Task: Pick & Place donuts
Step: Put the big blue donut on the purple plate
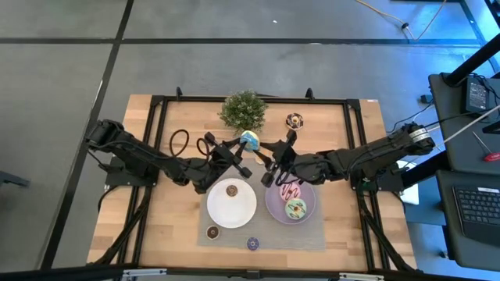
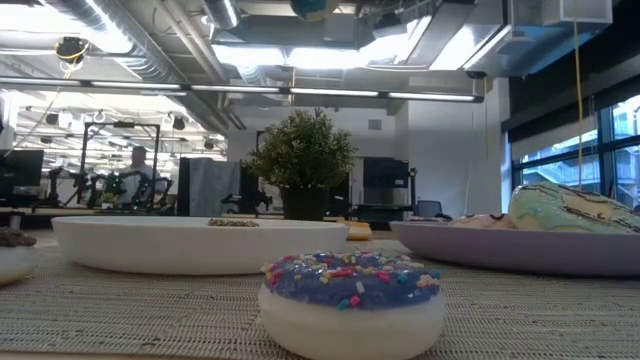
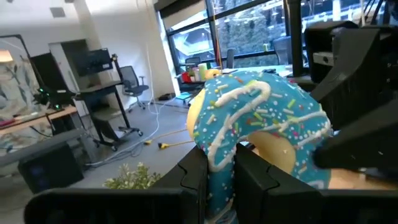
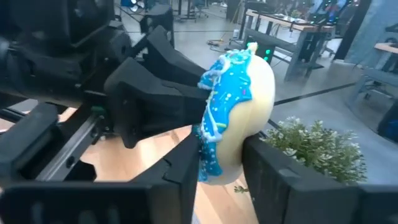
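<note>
The blue frosted donut (image 1: 250, 140) is held up in the air in front of the potted plant, between my two grippers. My left gripper (image 1: 238, 151) reaches it from the left and my right gripper (image 1: 269, 156) from the right; both are shut on it. The pink donut (image 1: 291, 190) and the green donut (image 1: 295, 208) lie on the purple plate (image 1: 269, 204). A mini donut (image 1: 232, 190) lies on the white plate (image 1: 231, 215). The chocolate donut (image 1: 294, 120) sits on the bare table, and a brown mini (image 1: 212, 232) and the purple mini (image 2: 352, 290) on the mat. My left gripper pinches the blue donut's lower rim (image 3: 221, 165) between its two fingers (image 3: 194, 177). The ring stands on edge above them, frosted face showing, lifted clear of the table. My right gripper has the same donut's lower part (image 4: 224, 168) between its two fingers (image 4: 267, 165), one on the frosted face and one on the plain cream side. The donut stands upright on edge.
The green potted plant (image 1: 243, 109) stands just behind the held donut. A grey mat (image 1: 312, 234) lies under both plates near the table's near edge. Bare wood lies left and right of the mat. Cables (image 1: 178, 142) loop by the left arm.
</note>
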